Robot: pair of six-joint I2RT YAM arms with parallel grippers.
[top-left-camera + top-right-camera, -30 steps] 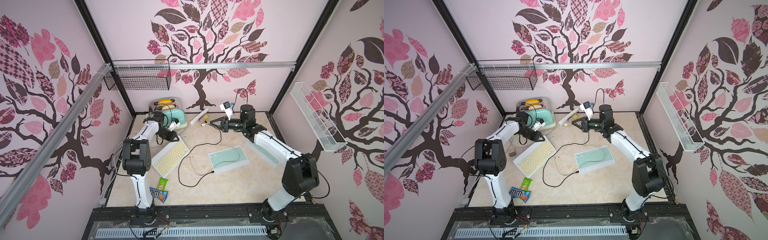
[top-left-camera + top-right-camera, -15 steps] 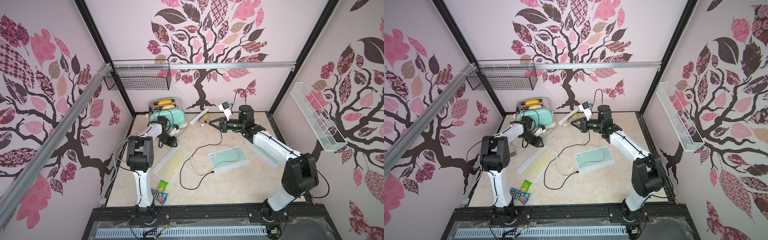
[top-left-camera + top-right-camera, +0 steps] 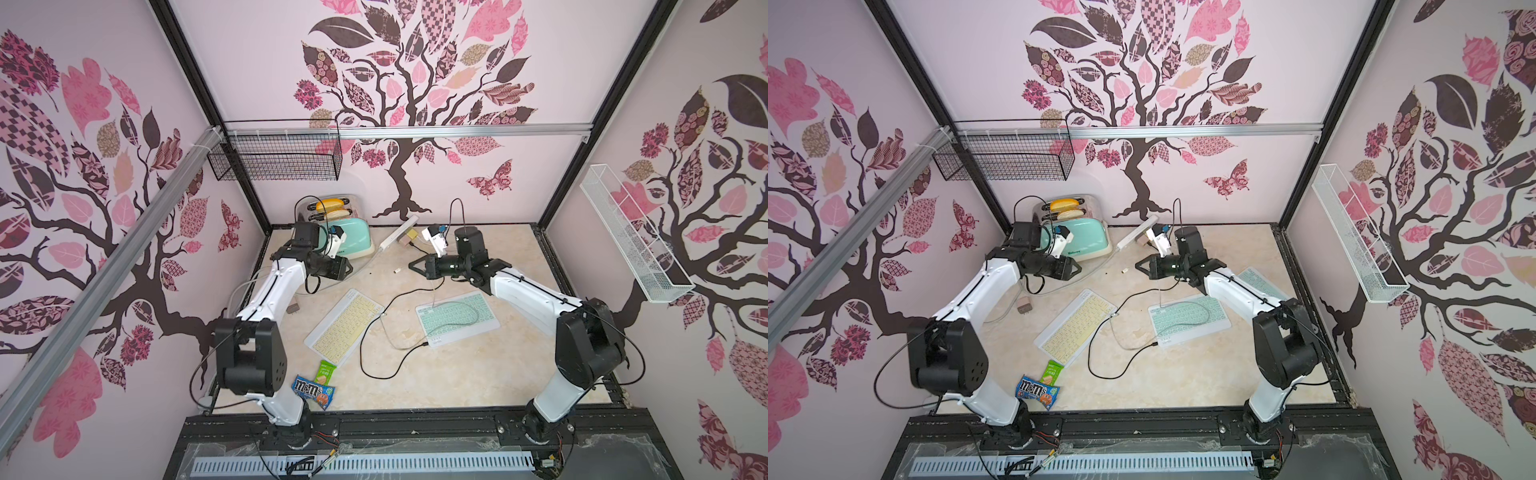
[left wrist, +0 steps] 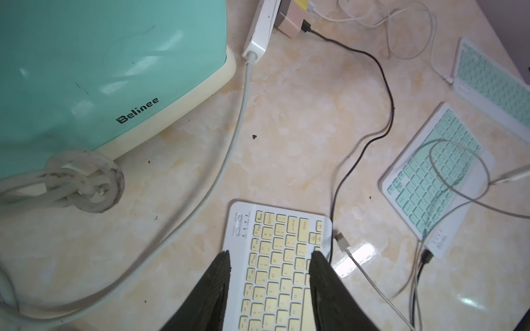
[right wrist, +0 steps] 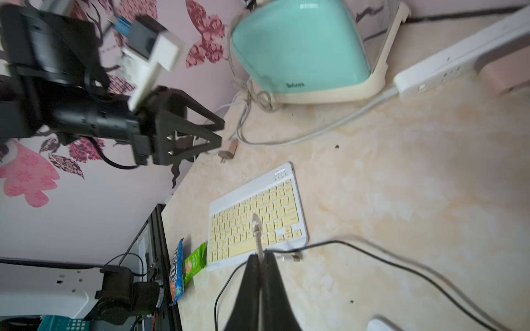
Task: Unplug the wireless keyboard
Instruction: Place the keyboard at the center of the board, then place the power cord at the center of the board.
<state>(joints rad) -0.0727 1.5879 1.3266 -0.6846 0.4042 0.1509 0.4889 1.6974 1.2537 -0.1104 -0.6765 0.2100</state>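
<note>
Yellow keyboard (image 3: 344, 327) released | left end effector (image 4: 271, 252) hovers parted, arm extended

The toaster (image 3: 349, 237) stands at the back left, a power strip (image 3: 395, 233) just right of it. Mid-table, the left keyboard (image 3: 343, 326) lies beside the right keyboard (image 3: 457, 318); snack packets (image 3: 315, 390) lie before the left keyboard, near the front edge.
</note>
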